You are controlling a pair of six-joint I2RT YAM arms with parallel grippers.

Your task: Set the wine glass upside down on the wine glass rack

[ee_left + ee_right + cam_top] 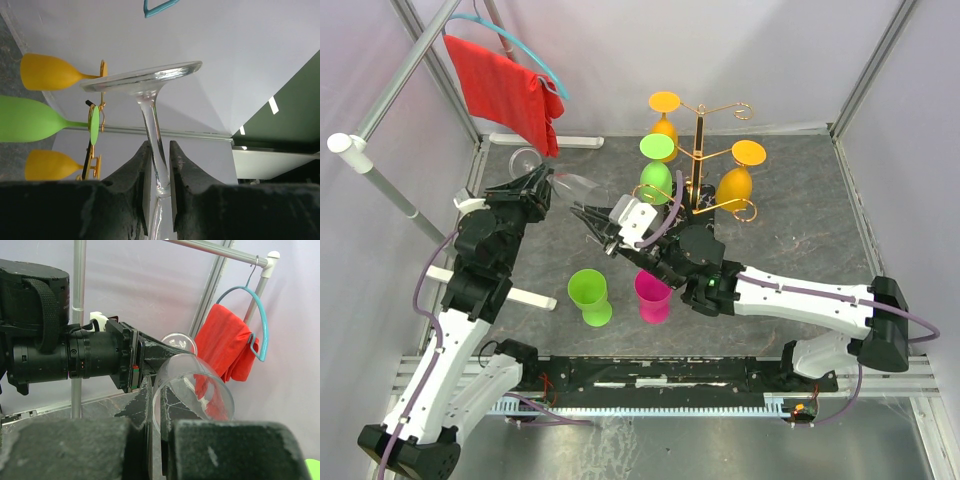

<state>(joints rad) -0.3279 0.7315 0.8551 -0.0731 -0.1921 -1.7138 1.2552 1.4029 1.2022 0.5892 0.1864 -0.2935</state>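
One clear wine glass is lying sideways in mid-air between two hands, left of one gold wire rack on a black marble base.
Left hand is clamping the stem; right hand is pinching the bowl rim. Three goblets are hanging inverted on the rack and two are standing on the dark grey worktop, with pale walls enclosing.

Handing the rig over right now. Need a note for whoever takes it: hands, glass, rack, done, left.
Left hand: shut on the stem of the clear wine glass, held sideways in the air.
Right hand: fingers either side of the bowl's rim wall; clamped or not, cannot tell.
Rack: back of the table, two orange glasses and a green glass hang upside down on it.
Done: glass is up, between both hands. Left: turn it foot up, hang it on an unoccupied arm, release.
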